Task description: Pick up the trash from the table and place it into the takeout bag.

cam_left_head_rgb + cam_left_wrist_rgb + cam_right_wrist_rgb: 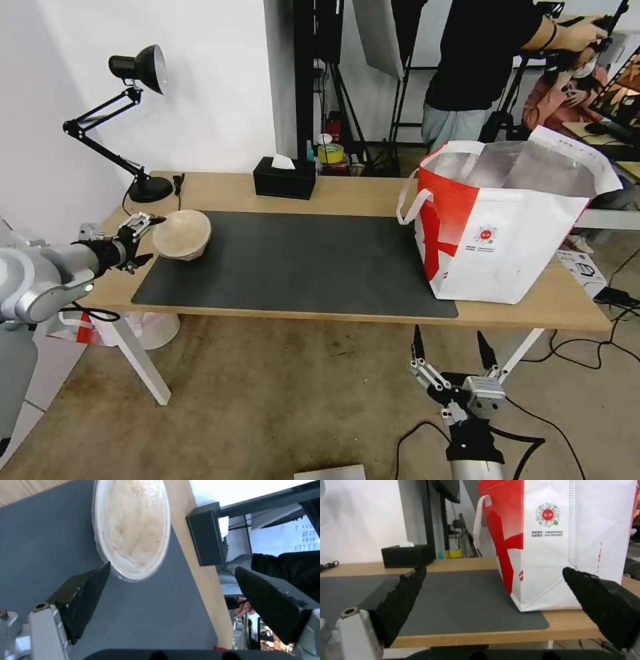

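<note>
Left gripper (142, 243): one, jaws standing spread wide, holding nothing; one fingertip (100, 576) is sitting just beside the rim of the bowl (182, 234), contact not clear. It is hovering over the left end of the table (347, 193).

Bowl: one, beige pulp, standing upright at the far left corner of the mat (300, 263), its open mouth facing up.

Right gripper (453, 348): one, jaws spread wide, holding nothing, waiting above and in front of the near table edge, well apart from the bag (507, 220).

Bag: one, white and red, standing upright and open at the right end, its base overlapping the mat's right edge.

Mat: one, dark grey, its middle lying bare between bowl and bag.

Tissue box (285, 177): one, black, at the far edge.

Lamp (127, 127): one, black, at the far left corner.
</note>
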